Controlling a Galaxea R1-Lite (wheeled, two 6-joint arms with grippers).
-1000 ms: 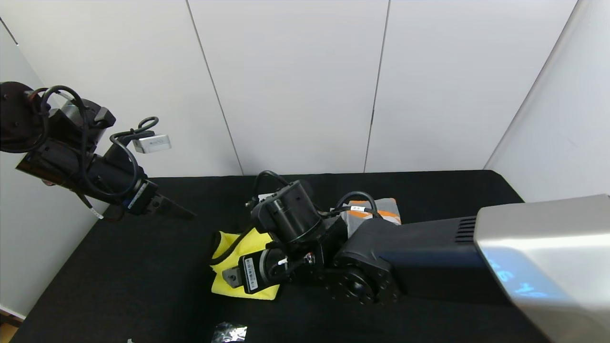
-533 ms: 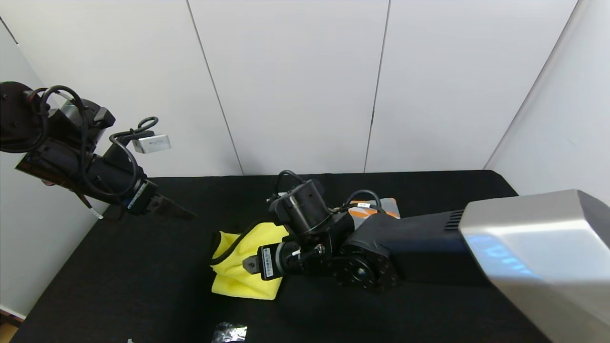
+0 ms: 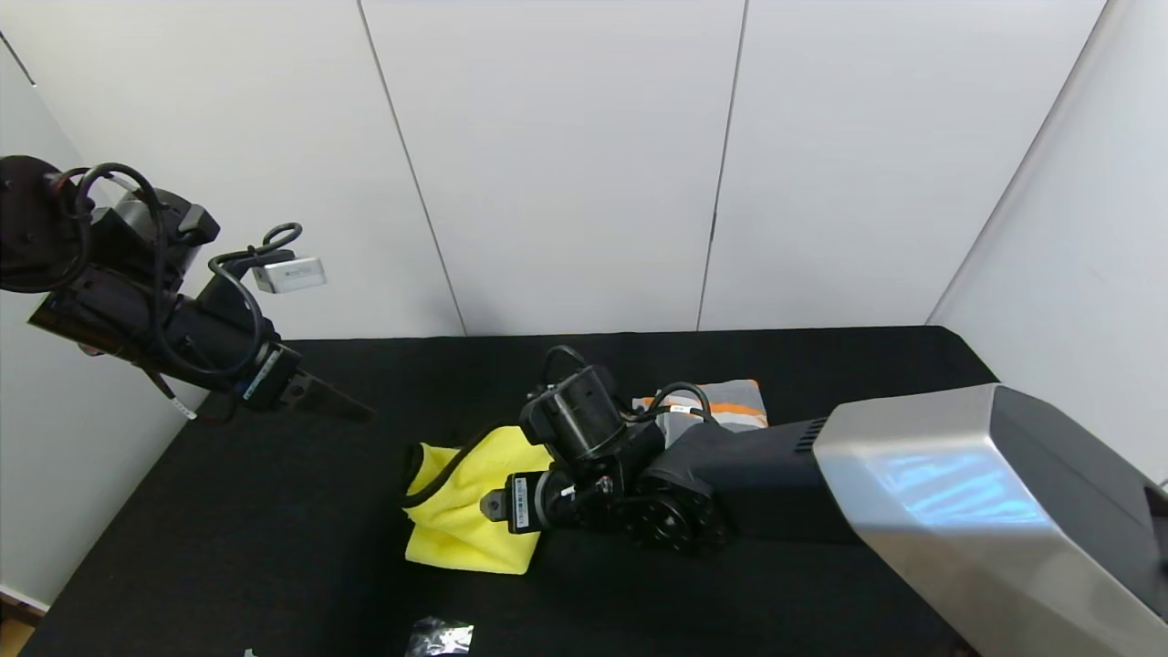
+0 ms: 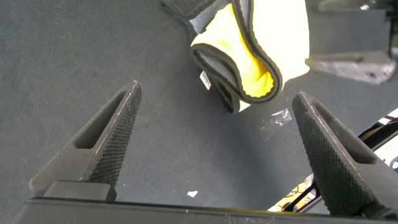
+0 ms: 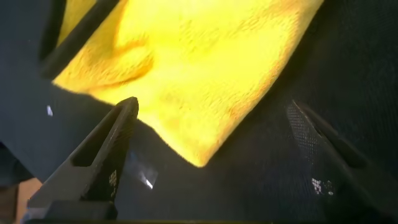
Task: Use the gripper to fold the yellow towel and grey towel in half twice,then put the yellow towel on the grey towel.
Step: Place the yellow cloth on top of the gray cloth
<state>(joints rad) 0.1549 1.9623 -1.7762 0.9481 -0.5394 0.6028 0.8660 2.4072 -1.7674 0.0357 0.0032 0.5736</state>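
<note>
Surface: I see a black felt-like tabletop [image 3: 274,547] with white wall panels [image 3: 566,164] behind it.
Yellow towel: the bright yellow plush microfibre cloth with thin black edge binding [image 3: 461,511] lies folded and a little rumpled near the middle of the table, slightly left of centre. In the left wrist view [image 4: 258,46] I can see its bound edges curling at one corner, with a small white label showing there.
Grey towel: the heather-grey terry towel with orange and white stripes [image 3: 730,406] lies folded to the right of the yellow one and farther back. My right arm covers most of it, so I cannot tell whether the two towels touch.
Right gripper: my right gripper [image 5: 224,155] hangs over the near right part of the yellow towel. Its black textured fingers [image 5: 109,155] are spread wide with nothing between them. One corner of the cloth points into the gap below. In the head view the wrist hides the fingers.
Left gripper: my left gripper [image 3: 333,399] hovers over the far left of the table, well apart from both towels, its fingers [image 4: 112,134] spread wide and empty.
Debris: a scrap of crinkled clear plastic [image 3: 440,636] lies at the near edge, nearer than the yellow towel.
</note>
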